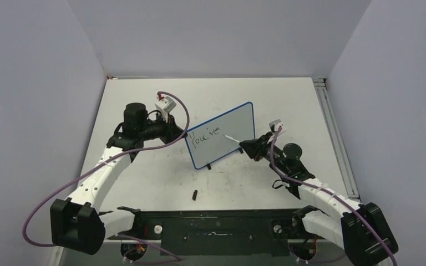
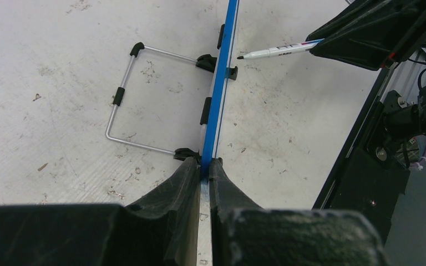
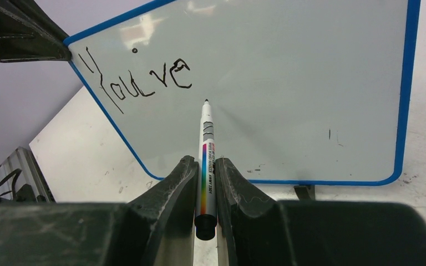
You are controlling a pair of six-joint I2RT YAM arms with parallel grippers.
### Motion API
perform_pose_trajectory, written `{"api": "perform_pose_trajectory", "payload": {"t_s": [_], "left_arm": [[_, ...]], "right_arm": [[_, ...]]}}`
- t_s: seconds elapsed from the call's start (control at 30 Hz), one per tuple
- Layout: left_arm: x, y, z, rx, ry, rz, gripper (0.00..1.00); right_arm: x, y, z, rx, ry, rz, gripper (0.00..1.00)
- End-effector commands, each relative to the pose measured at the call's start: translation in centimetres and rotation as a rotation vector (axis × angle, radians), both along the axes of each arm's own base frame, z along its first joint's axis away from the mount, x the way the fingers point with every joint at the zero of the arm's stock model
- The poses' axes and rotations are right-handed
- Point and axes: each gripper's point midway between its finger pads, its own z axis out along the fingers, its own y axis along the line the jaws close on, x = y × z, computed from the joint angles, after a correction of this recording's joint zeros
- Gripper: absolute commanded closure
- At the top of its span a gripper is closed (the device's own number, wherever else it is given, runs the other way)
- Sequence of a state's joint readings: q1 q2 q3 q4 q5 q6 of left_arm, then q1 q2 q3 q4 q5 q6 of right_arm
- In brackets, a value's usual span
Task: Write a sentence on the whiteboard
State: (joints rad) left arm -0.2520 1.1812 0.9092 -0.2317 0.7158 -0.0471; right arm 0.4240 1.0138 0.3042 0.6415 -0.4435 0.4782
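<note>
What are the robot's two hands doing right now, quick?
Left gripper: closed, pinching the edge of the whiteboard.
Right gripper: closed, holding a marker.

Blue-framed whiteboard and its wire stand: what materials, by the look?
Blue-framed whiteboard: glossy white panel, soft reflections suggest coated plastic or melamine; frame looks moulded plastic. Bent wire stand: bare shiny metal rod, probably steel, with black plastic-looking clips.

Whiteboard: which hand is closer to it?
Left. The left hand clamps the whiteboard edge; the right hand sits off its face, holding a marker pointed at it.
</note>
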Motion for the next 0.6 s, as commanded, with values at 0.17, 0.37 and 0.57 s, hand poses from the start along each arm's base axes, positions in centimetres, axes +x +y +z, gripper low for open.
{"api": "perform_pose_trajectory", "payload": {"t_s": [0.17, 0.37, 0.57], "left_arm": [[-0.3, 0.0, 0.2, -0.013, 0.015, -0.010, 1.00], [-0.3, 0.0, 0.2, -0.012, 0.014, -0.010, 1.00], [-0.2, 0.0, 0.0, -0.010, 0.020, -0.009, 1.00]], "right_arm": [[1.0, -0.5, 4.5, 0.104, -0.152, -0.021, 0.95], [1.7, -0.7, 4.9, 0.127, -0.160, -0.028, 0.95], [2.1, -1.1, 4.9, 0.133, -0.159, -0.040, 0.95]]}}
